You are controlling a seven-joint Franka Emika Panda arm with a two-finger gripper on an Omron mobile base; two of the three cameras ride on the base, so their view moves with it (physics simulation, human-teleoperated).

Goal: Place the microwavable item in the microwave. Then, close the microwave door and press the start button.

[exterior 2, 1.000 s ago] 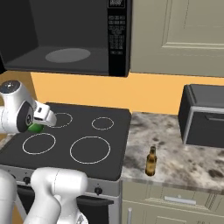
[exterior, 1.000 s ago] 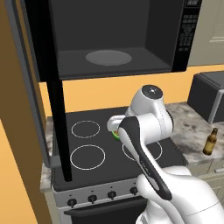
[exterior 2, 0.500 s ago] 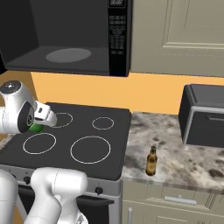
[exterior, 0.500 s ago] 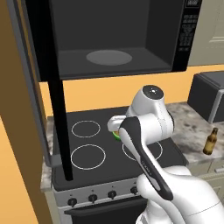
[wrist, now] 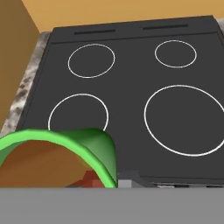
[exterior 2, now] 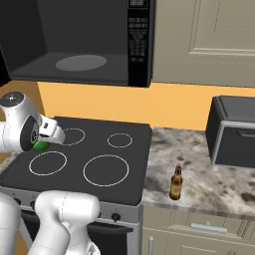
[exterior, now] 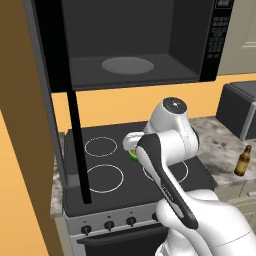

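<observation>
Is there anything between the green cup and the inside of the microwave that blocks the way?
Nothing visible does. The gripper is shut on the cup above the stove. The microwave stands open above, the door swung left, the turntable bare.

Green cup (wrist: 94, 146): smooth, plastic-looking, slight sheen. Stovetop (wrist: 131, 87): flat matt black, glass-like, white painted rings. Surface (exterior 2: 209, 174) beside it: mottled grey-brown stone. Bottle (exterior 2: 175, 184): brown glass. Microwave (exterior: 190, 50): matt black shell; turntable plate (exterior: 127, 64) dull grey. Arm (exterior: 172, 130): glossy white plastic.
</observation>
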